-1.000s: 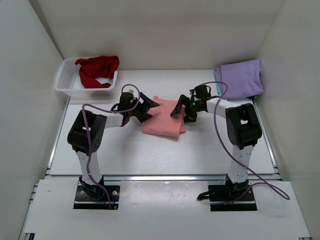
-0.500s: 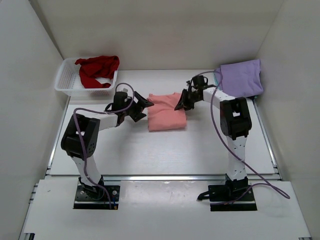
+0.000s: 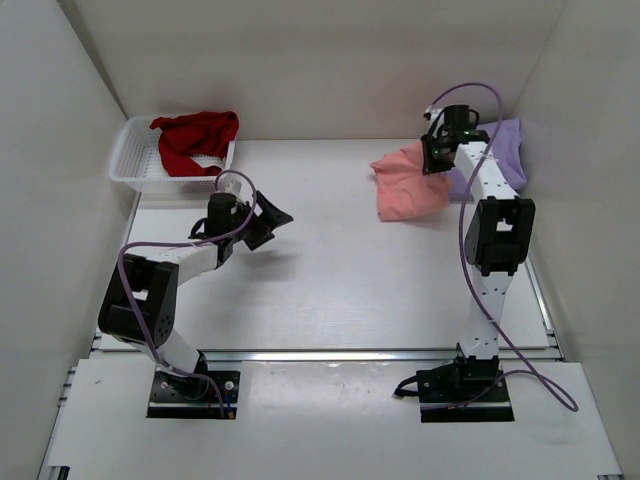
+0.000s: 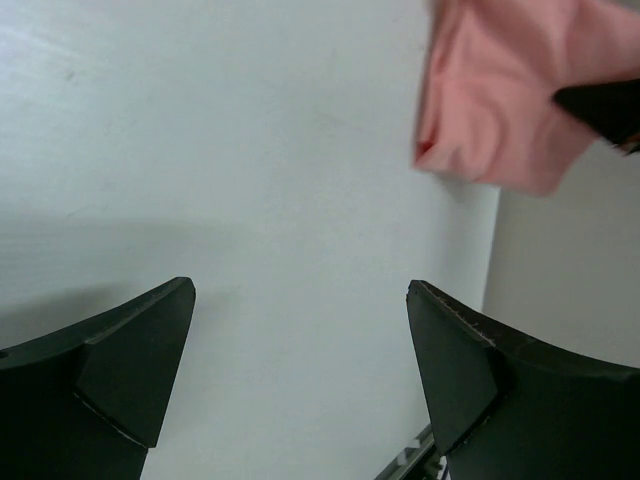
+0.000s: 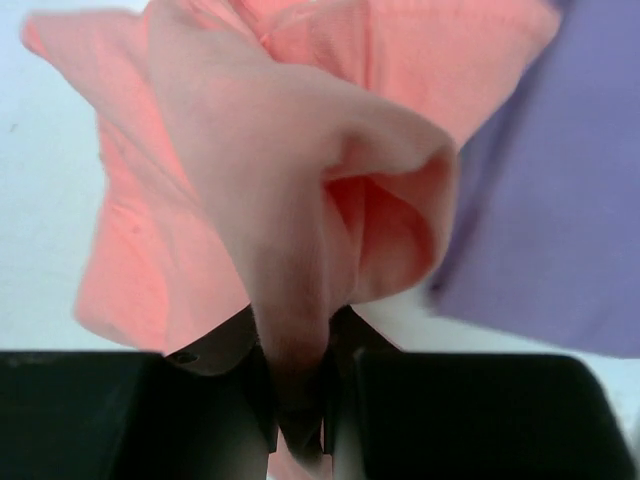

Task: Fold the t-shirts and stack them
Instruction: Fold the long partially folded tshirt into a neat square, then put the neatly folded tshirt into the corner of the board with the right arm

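Observation:
My right gripper is shut on the salmon-pink t-shirt and holds it in the air at the back right, just left of the folded lavender t-shirt. In the right wrist view the pink cloth bunches up out of the shut right gripper, with the lavender t-shirt to its right. My left gripper hangs open over bare table at the left, holding nothing. In the left wrist view that left gripper looks across at the pink t-shirt. A dark red t-shirt lies crumpled in the basket.
The white lattice basket stands at the back left corner. White walls close in the table on the left, back and right. A metal rail runs along the near edge.
My right gripper shut on the pink t-shirt at mid-table, lifted it and carried it to the back right beside the lavender one. My left gripper drew back to the left, still open.

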### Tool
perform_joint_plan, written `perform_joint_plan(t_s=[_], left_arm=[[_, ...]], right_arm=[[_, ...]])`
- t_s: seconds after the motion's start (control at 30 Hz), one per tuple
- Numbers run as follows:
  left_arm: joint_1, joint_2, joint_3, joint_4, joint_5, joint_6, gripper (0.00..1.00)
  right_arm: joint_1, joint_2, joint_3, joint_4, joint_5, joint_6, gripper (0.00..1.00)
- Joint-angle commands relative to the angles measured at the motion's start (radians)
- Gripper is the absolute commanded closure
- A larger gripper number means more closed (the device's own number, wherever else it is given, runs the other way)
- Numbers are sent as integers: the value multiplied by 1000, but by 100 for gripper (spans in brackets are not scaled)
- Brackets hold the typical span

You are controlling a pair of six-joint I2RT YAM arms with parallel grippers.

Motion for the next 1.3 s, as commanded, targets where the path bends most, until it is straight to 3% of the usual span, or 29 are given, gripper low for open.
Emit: perform_joint_plan(t_s=[0.0,0.2,0.57,0.7,0.87,1.0,1.07,1.2,1.27], left_arm=[[9,-47,-59,13,-26,73,1],[23,-69,-72,-31,-29,142,1],[6,-64,-69,-60,-11,171,2],[-11,-61,-55,-83,-10,188,2],[-11,-81,-58,-111,-9,204,1],[-18,-116,-90,-100,0,219,1],[-11,-132,-107,-80,0,216,1],[12,-190,-119,-119,-7,223,1],[18,-230,-118,-134,2,259,1]], right_arm=[[-85,3,164,19,17,-155,100],[-195,36,300,26,6,-194,100],[-320,190,369,123,29,-211,100],[-318,238,393,247,121,-189,100],[-282,273,435,389,356,-207,99],[-256,258,407,517,434,-249,89],[-255,253,406,540,451,-231,74],[-244,203,384,575,636,-223,34],[-232,154,346,554,651,-199,29]])
